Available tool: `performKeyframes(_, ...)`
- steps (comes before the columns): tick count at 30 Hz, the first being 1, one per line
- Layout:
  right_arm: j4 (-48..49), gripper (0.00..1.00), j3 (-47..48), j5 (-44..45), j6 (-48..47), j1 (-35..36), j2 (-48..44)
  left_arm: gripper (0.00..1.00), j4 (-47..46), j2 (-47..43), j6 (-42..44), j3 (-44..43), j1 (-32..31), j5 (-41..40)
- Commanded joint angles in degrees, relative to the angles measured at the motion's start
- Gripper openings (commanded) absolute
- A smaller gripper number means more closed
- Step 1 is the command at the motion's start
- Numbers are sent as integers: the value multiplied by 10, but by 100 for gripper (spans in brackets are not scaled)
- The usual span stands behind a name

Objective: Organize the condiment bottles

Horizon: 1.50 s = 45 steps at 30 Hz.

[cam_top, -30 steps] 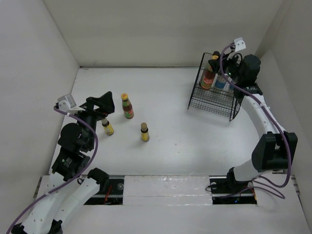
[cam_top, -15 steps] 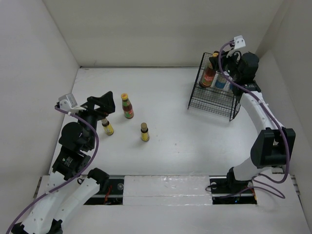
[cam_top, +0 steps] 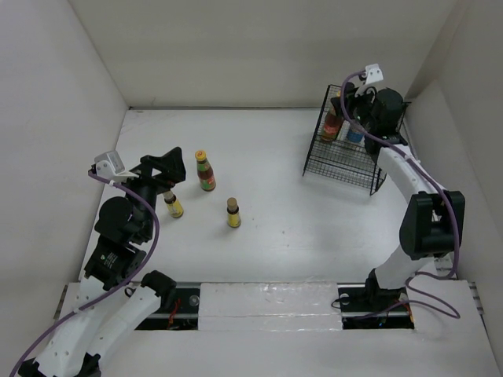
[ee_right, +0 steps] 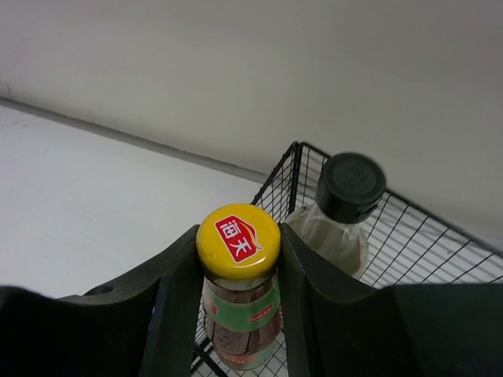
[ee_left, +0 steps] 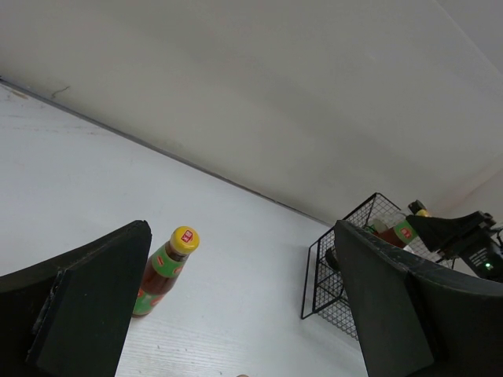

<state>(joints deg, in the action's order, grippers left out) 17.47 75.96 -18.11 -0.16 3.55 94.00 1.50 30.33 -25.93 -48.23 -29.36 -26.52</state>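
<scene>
Squarely between the fingers of the right gripper stands a red-sauce bottle, its yellow cap level with the fingertips. Both fingers press against its neck, so the gripper is pinching it. The bottle's lower part sits at a corner of the wire basket, with wire crossing in front of its base; whether it rests on the basket floor I cannot tell. Just beyond the gripper's right finger, inside the basket, a black-capped bottle stands upright.

Well apart from it, the left gripper hangs above the table with its fingers spread wide and nothing between them. Ahead of it, nearer its left finger, a second red-sauce bottle stands upright on the table. In the top view, one of the small yellow-labelled bottles stands just beside this gripper on its near side, and the other lies farther off to its right.
</scene>
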Motion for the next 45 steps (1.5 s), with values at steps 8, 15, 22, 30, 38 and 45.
performKeyframes(8, 144, 24, -72, 48, -14, 32, 1, 99, -29, 3, 8, 2, 3, 5)
performKeyframes(15, 144, 39, -114, 72, -26, 37, 1, 99, -29, 8, 8, 2, 3, 10)
performKeyframes(22, 138, 77, -113, 77, -32, 49, -10, 99, -29, 8, 8, 2, 3, 10)
performKeyframes(30, 102, 86, -81, 83, -38, 49, -35, 99, -29, 8, 8, 2, 3, 10)
performKeyframes(38, 71, 87, -69, 107, -43, 54, -54, 99, -29, 3, 8, 2, 3, 10)
performKeyframes(45, 38, 60, -99, 95, -55, 132, -117, 97, -29, 3, 8, 2, 3, 10)
